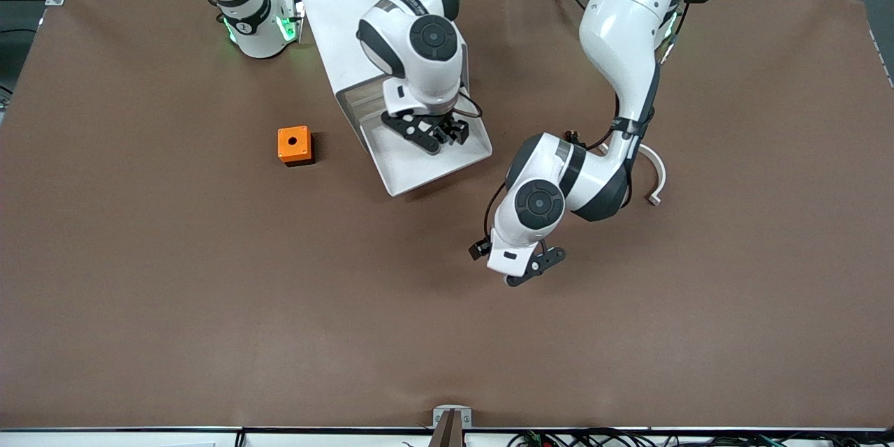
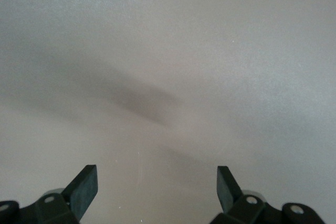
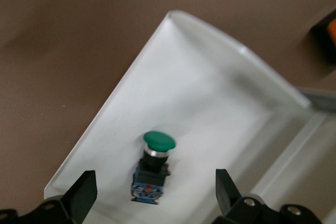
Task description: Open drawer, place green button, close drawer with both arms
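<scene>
**Button lies in the pulled-out drawer, both grippers empty**

The button (image 3: 154, 167) lies on its side on the white floor of the drawer (image 1: 426, 166), green cap pointing toward the drawer's side wall nearest the orange box and black-and-blue body toward the opposite side wall. In the right wrist view it rests between the two spread fingertips, touching neither of them. In the front view the button itself is hidden under the right arm's wrist.

The drawer is pulled out of the cabinet toward the front camera at a slant, its rounded outer rim the part lowest in the front view. The cabinet lies farther from the camera, close to the right arm's base.

The right gripper (image 1: 436, 134) hangs over the open drawer, jaws open and holding nothing.

The left gripper (image 1: 536, 267) is low over bare table (image 1: 209, 307), nearer to the front camera than the drawer and toward the left arm's end of the table. Its jaws are spread wide with only the plain table surface between them in the left wrist view.

An orange box (image 1: 295, 145) with a round hole in its top sits on the table beside the drawer, toward the right arm's end, apart from it. A curved white piece (image 1: 656, 178) lies on the table close by the left arm's forearm.
</scene>
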Robot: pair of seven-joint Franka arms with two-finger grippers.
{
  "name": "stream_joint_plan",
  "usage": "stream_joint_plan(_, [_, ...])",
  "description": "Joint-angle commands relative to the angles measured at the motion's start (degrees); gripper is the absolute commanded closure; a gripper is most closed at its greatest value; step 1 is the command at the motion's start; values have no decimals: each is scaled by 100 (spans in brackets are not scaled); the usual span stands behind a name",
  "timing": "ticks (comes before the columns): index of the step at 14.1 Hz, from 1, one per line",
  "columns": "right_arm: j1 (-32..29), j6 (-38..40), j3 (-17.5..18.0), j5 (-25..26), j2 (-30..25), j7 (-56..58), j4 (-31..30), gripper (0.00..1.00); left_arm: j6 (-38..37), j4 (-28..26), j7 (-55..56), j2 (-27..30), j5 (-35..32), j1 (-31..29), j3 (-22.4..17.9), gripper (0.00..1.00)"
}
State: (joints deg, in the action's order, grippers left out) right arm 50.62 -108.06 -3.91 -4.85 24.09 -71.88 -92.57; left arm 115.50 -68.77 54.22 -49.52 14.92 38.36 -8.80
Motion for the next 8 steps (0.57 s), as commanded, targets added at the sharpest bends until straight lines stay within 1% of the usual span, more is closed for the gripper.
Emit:
stream_joint_plan(1, [-489, 1108, -13, 28, -150, 1453, 625, 0, -2, -101, 36, 153, -226, 118, -51, 0])
stream_joint_plan(5, [-1482, 1628, -57, 89, -799, 3141, 661, 0, 7, -145, 342, 188, -578, 294, -34, 0])
stream_joint_plan(8, [-2238, 2024, -66, 441, -1187, 4389, 661, 0, 16, -163, 344, 189, -578, 356, 10, 0])
